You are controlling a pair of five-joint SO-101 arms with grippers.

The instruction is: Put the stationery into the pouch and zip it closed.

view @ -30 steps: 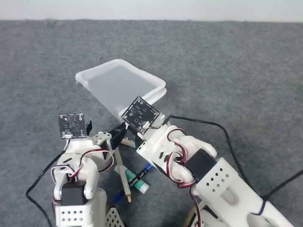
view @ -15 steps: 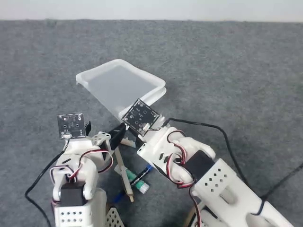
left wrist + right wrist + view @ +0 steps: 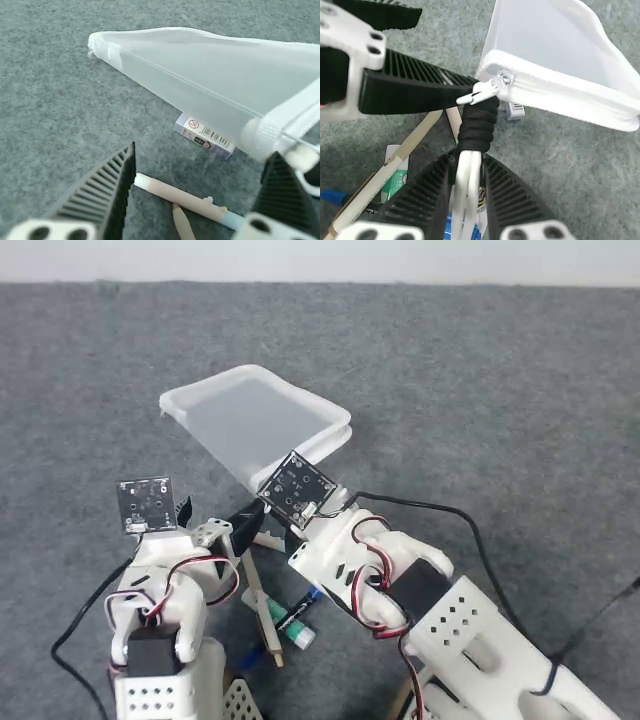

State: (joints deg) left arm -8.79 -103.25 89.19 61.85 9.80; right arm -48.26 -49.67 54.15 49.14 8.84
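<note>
The translucent white pouch (image 3: 250, 425) lies on the grey carpet, and its zip end (image 3: 555, 92) is lifted. My right gripper (image 3: 468, 175) is shut on the white pull cord (image 3: 468, 192) tied to the zipper pull (image 3: 485, 90). My left gripper (image 3: 202, 157) is open beside that end of the pouch (image 3: 215, 70); one of its black fingers (image 3: 415, 87) lies against the zipper pull. Under the pouch sits a small labelled eraser (image 3: 205, 136). A cream pen (image 3: 185, 200) lies below the open fingers. A wooden pencil (image 3: 258, 610) and a marker (image 3: 290, 622) lie between the arms.
Both arm bases crowd the near edge, left arm (image 3: 160, 620) and right arm (image 3: 420, 610). A black cable (image 3: 470, 530) loops on the carpet to the right. Bare carpet (image 3: 480, 390) spreads behind and to the right of the pouch.
The left arm's wrist has shifted slightly to the left. The right gripper keeps its hold on the cord, and the pouch has not moved.
</note>
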